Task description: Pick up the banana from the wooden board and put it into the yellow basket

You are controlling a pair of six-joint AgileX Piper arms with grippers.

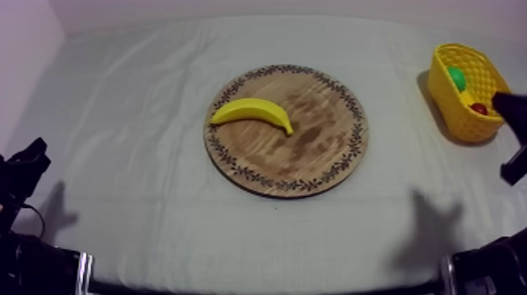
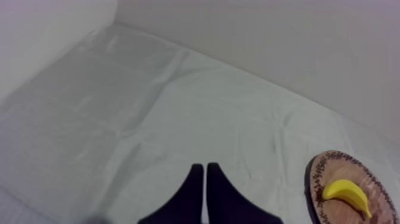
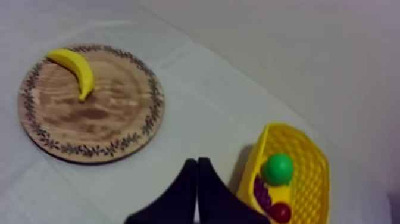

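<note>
The yellow banana [image 1: 251,112] lies on the left part of the round wooden board [image 1: 314,133] in the middle of the table. The yellow basket [image 1: 455,110] stands at the far right. My left gripper [image 2: 204,173] is shut on nothing and hovers over bare cloth, with the board [image 2: 333,170] and banana [image 2: 347,195] well off to its side. My right gripper [image 3: 196,167] is also shut and empty, close beside the basket [image 3: 306,179] and apart from the banana [image 3: 74,68] on the board [image 3: 89,125].
Inside the basket lie a green fruit [image 3: 278,168], purple grapes [image 3: 261,193] and a small red fruit [image 3: 280,211]. My right arm [image 1: 514,110] shows at the table's right edge by the basket; my left arm [image 1: 27,161] sits low at the left.
</note>
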